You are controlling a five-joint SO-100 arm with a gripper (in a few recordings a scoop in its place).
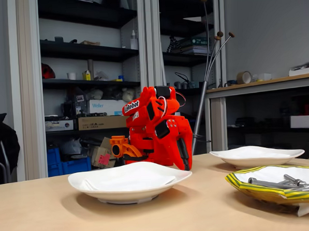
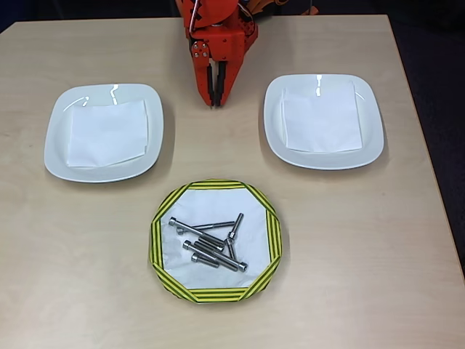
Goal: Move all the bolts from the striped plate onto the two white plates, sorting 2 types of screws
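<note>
the orange gripper (image 2: 216, 93), jaws closed on nothing, rests at top centre of the overhead view between the two white plates (image 2: 104, 131). the bolts (image 2: 209, 243) lie heaped in the striped plate (image 2: 215, 294) at lower centre, most shafts running upper left to lower right. best to single out an outer bolt, jaws across its shaft.

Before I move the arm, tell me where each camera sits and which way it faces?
Fixed view: low at the table edge, looking level across the striped plate and two white plates toward the shelves; the folded orange arm faces it.
Overhead view: above the table, looking straight down; the gripper points toward the striped plate, jaws together, between the two white plates.
Both share the three plates, the bolts and the arm.
</note>
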